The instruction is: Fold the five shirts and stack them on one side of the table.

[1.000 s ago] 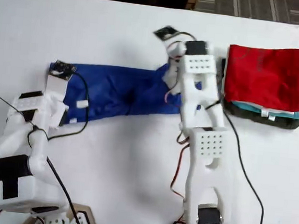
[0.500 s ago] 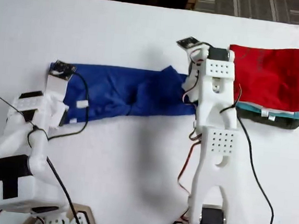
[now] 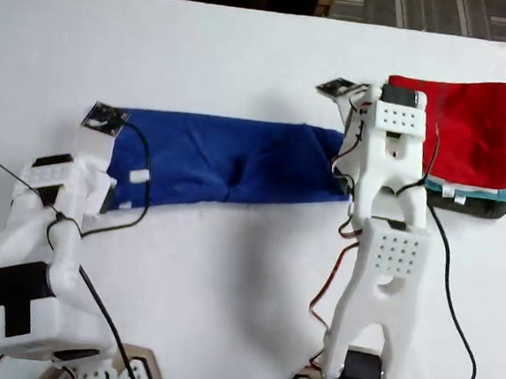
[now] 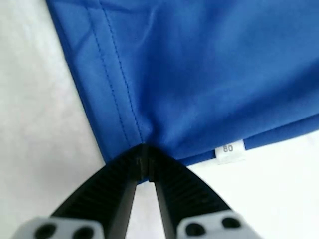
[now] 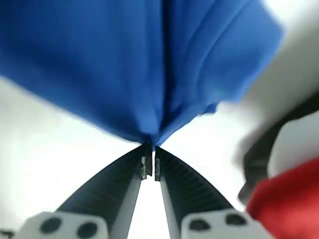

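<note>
The blue shirt (image 3: 229, 161) is smooth matt cloth with stitched hems; the fingers (image 4: 179, 191) of the left gripper (image 4: 144, 163) are black ribbed plastic; the table (image 3: 247, 56) is matt, smooth white.

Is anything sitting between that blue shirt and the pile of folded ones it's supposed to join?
Nothing visible lies on the table between them. The blue shirt, its end pinched in the right gripper, lies right beside the stack; just that gripper's own arm is over the gap.

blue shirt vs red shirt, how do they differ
The blue shirt lies stretched into a long strip; the red shirt is folded compact atop the pile. The left gripper and right gripper each pinch an end of the blue shirt; nothing holds the red shirt. Both are cloth shirts.
</note>
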Controlling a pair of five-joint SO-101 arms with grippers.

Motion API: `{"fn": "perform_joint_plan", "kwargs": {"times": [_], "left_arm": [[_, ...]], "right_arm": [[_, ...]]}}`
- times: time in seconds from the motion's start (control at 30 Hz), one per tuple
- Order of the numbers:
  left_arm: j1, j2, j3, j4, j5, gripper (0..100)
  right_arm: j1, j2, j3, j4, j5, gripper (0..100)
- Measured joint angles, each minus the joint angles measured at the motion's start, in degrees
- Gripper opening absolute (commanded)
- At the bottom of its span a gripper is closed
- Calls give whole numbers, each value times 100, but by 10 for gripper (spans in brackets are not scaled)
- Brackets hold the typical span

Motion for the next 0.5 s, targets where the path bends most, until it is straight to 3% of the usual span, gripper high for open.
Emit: {"fn": "perform_joint_plan", "kwargs": {"times": [0.2, 0.5], "left_arm": [[0, 0, 0, 0, 0, 26], [0, 0, 0, 0, 0, 26]], "right_arm": [[-580, -985, 404, 0, 18, 18], [-1046, -448, 703, -932, -721, 18]]}}
